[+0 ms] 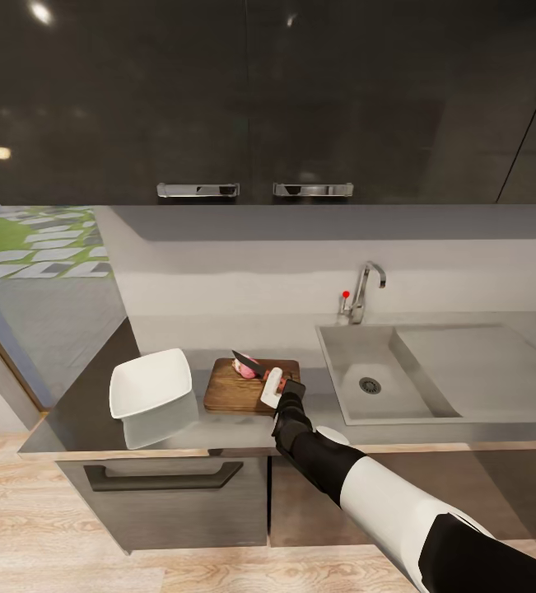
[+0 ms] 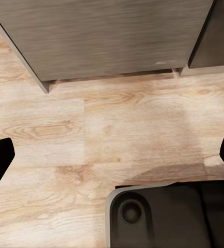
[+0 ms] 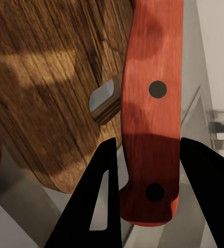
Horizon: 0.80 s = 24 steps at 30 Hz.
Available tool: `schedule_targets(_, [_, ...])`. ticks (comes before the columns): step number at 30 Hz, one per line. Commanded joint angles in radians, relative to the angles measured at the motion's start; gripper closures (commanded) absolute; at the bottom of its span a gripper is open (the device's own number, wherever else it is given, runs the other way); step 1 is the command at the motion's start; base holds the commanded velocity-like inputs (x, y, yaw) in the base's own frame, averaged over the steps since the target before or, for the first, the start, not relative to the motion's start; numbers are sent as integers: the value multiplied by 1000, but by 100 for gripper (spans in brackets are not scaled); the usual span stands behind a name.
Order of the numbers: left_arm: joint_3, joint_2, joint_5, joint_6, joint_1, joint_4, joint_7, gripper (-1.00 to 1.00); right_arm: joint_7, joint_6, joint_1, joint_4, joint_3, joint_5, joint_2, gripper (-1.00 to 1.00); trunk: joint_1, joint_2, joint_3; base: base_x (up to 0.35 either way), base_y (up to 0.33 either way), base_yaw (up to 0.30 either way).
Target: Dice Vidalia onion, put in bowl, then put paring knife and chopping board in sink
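The brown chopping board (image 1: 233, 394) lies on the grey countertop (image 1: 317, 426), between the white bowl (image 1: 150, 382) and the sink (image 1: 343, 362). On the board's far part sits the pinkish Vidalia onion (image 1: 244, 370), with the dark blade of the paring knife (image 1: 248, 362) resting over it. My right gripper (image 1: 273, 387) is shut on the knife's handle. In the right wrist view the red-orange handle (image 3: 153, 77) sits between the black fingers (image 3: 104, 175), above the board (image 3: 40, 77). My left gripper (image 2: 112, 155) hangs open over the wood floor.
The sink's basin has a round drain (image 1: 370, 385), a chrome faucet (image 1: 365, 290) with a red knob behind it, and a flat drainboard (image 1: 482, 362) to the right. Dark upper cabinets hang above. A drawer handle (image 1: 162, 477) sits below the bowl.
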Motion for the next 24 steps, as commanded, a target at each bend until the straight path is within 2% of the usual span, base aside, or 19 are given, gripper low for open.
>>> schedule_targets(1, [-8,2,10,-1,0,-2,4,-100,-4,6,-2,0,5,-1,0,100,1,-2,-2,0,0,0])
schedule_targets(24, [-8,2,10,-1,0,-1,4,-100,-4,6,-1,1,5,-2,0,100,1,-2,-2,0,0,0])
